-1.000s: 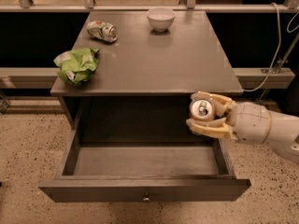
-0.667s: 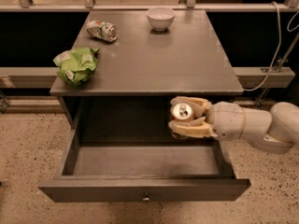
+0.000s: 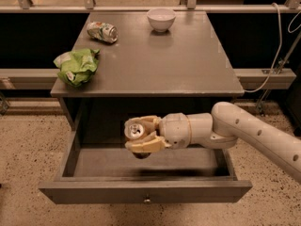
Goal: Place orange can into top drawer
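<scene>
The top drawer (image 3: 141,191) of the grey cabinet is pulled wide open, its flat front panel with a small round knob (image 3: 147,200) facing me. My gripper (image 3: 136,135) reaches in from the right and hangs over the middle of the open drawer. It is shut on the orange can (image 3: 134,131), which stands upright between the fingers (image 3: 143,146), silver pull-tab top facing up. The can is held above the drawer floor, not touching it.
On the cabinet top (image 3: 188,65) lie a crumpled green bag (image 3: 76,66) at the left edge, a white-and-green can (image 3: 102,31) on its side at the back left, and a white bowl (image 3: 161,19) at the back. A cable (image 3: 277,55) hangs at right.
My arm has moved left with the orange can, from the drawer's right side to above its middle. The can stays gripped.
</scene>
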You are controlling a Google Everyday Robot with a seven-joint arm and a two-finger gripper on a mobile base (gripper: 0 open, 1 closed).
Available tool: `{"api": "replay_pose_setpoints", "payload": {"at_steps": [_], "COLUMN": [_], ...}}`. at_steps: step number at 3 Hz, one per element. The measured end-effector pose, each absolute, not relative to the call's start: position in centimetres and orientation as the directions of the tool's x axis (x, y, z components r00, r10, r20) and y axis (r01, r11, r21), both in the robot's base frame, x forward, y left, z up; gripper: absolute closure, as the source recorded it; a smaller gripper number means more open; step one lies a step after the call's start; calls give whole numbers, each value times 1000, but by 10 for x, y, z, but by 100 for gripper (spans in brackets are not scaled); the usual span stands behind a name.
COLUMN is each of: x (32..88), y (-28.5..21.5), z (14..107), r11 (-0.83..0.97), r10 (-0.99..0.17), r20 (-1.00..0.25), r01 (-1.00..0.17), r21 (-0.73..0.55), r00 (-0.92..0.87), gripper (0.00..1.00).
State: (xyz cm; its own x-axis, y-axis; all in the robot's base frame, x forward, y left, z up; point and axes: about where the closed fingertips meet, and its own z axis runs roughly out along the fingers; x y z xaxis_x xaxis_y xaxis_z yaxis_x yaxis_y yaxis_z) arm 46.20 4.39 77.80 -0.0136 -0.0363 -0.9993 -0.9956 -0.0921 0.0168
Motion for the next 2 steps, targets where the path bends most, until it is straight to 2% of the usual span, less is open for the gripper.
{"api": "replay_pose_setpoints", "payload": {"at_steps": [1, 2], "x": [469, 485], "y": [60, 68], "z": [755, 739], "r11": [-53, 31], "r10": [49, 152], "r20": [-998, -988], "r01": [-998, -999], "r21": [42, 9], "r00": [-44, -4], "gripper": [100, 100]}}
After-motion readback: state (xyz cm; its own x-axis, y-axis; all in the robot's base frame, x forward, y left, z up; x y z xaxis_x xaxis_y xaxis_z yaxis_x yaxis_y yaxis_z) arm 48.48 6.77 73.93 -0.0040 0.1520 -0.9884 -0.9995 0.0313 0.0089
